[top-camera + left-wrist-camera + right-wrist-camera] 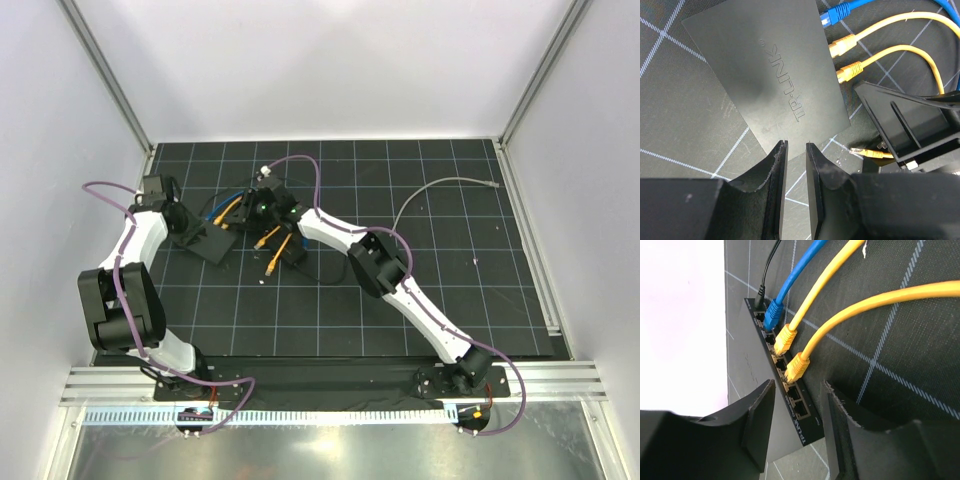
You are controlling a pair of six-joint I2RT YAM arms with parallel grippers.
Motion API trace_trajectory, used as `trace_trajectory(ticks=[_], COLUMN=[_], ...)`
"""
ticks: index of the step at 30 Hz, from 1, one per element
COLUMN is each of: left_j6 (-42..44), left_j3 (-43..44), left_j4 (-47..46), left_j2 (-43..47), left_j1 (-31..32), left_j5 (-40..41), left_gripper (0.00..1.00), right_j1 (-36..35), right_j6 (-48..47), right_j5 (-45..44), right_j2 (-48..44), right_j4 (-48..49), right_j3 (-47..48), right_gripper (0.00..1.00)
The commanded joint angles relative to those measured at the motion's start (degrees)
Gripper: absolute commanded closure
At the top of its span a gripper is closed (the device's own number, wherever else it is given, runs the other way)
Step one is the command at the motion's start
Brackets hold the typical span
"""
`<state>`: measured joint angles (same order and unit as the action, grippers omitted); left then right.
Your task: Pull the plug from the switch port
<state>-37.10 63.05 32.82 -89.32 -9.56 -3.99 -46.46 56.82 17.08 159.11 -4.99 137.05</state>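
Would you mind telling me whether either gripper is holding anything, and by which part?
Nothing is held. The right gripper is open facing the switch; the left gripper has a narrow gap at the switch's edge showing only mat.

The white left arm (pixel 135 242) stood folded back at the elbow, its black left gripper (pixel 795 148) barely parted. The white right arm (pixel 425 310) reached far forward, its black right gripper (pixel 800 385) partly open.

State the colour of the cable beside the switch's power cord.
Blue cable, clearest in right wrist view.
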Motion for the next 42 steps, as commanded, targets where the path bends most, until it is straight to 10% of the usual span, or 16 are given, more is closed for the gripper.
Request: trace_trajectory(ticks=[1,22,42], left_j6=[0.1,0.3,-1.7], left_j3=[0.1,0.2,2.2], left_j4=[-1.4,-1.3,5.0], left_j2=[-0.3,-2.5,-10.3], left_j1=[-0.4,-0.4,0.8], left_j5=[-0.8,-2.0,3.2], left_gripper=[0.75,0.74,0.80], right_j1=[-0.5,-1.3,-1.3], right_j6=[1.8,7.1,10.2], right_j5=[0.4,1.9,-0.5], right_j2=[1.5,4.7,8.1], right_j4=[2.4,4.6,7.8], right_j3=[2.9,3.4,3.7], right_gripper=[0.53,0.61,0.99])
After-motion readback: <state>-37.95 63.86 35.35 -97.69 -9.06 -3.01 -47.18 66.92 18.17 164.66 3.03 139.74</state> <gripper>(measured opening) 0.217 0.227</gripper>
